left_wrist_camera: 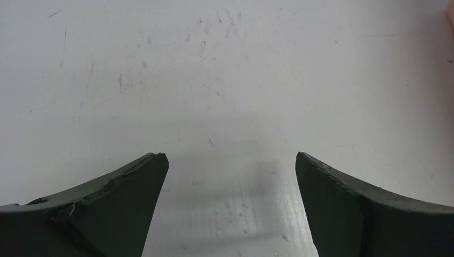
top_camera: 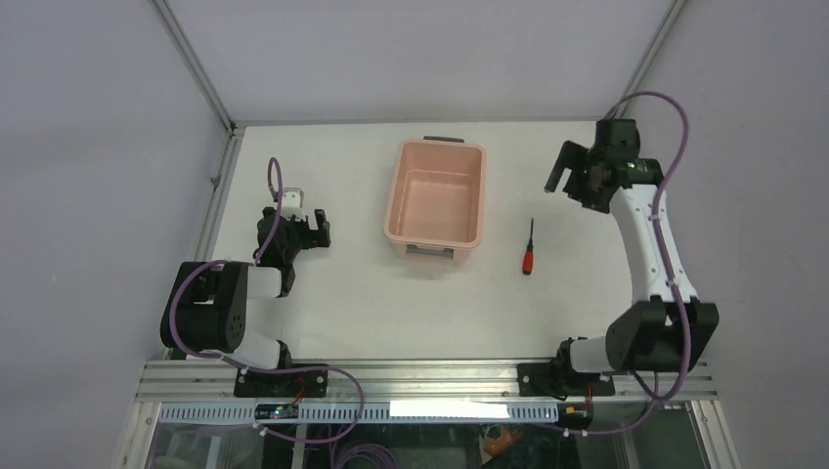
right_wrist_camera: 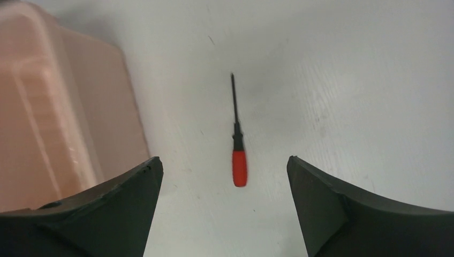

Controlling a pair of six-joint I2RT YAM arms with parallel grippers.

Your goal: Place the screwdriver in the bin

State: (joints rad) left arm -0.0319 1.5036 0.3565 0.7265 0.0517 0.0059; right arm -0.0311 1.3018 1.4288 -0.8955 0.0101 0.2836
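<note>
Reach step: our right gripper (right_wrist_camera: 223, 158) wide, empty, sighting screwdriver (right_wrist_camera: 236, 134) at frame centre. Next we lower, pinch red handle.

No lettering, label, brand name, number or sign can be read anywhere in these views.

Bin (top_camera: 394, 200): pale pink plastic, smooth, faintly glossy
Screwdriver (right_wrist_camera: 239, 167) handle: red plastic, smooth, soft sheen
Screwdriver shaft: thin, dark, matt
Table (left_wrist_camera: 225, 64): white, matt, finely scratched and scuffed
My right fingers (right_wrist_camera: 101, 214): black, matt, smooth
My left fingers (left_wrist_camera: 107, 209): black, matt, edge chipped and rough
Front rail (top_camera: 430, 376): bare metal, dull sheen
</note>
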